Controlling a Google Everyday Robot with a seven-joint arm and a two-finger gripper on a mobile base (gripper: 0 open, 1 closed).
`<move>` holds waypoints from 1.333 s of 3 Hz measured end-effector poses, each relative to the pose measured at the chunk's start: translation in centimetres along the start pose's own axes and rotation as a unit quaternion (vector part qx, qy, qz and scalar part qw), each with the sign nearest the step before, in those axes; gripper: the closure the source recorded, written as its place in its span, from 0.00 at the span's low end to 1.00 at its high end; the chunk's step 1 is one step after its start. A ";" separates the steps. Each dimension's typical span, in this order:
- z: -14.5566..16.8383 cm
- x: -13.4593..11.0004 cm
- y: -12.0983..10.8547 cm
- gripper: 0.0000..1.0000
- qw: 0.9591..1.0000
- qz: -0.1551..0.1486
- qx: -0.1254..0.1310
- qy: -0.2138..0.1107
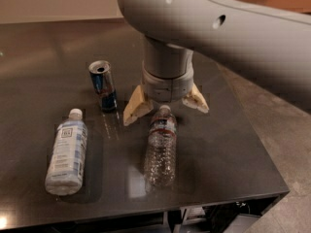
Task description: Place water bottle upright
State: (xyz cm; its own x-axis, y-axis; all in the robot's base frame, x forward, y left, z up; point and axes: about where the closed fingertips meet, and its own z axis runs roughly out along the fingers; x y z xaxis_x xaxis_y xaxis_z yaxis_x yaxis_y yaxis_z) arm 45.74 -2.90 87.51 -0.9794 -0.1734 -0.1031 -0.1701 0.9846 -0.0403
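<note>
The water bottle [161, 147] is clear and ribbed with a white cap and a narrow red-and-blue band. It lies on its side on the dark table [228, 149], cap pointing away towards the gripper. My gripper [165, 108] hangs from the large grey arm just above the bottle's cap end. Its two tan fingers [136, 108] are spread wide, one on each side of the cap, and hold nothing.
A blue-and-silver drink can [103, 85] stands upright left of the gripper. A whitish opaque bottle [67, 152] with a pale label lies on its side at the left. The table's front edge and right edge are close; floor shows at the right.
</note>
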 end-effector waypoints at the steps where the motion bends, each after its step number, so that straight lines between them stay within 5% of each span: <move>1: 0.9 0.6 0.2 0.00 1.000 0.018 -0.001 0.014; 3: 2.3 0.8 0.2 0.31 0.999 0.037 0.007 0.037; 4: 2.8 0.9 0.3 0.54 0.998 0.035 0.009 0.046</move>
State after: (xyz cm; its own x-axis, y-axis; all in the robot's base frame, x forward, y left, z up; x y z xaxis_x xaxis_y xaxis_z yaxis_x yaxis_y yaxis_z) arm 45.06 -2.86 84.66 -0.9949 -0.0998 -0.0152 -0.0988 0.9936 -0.0549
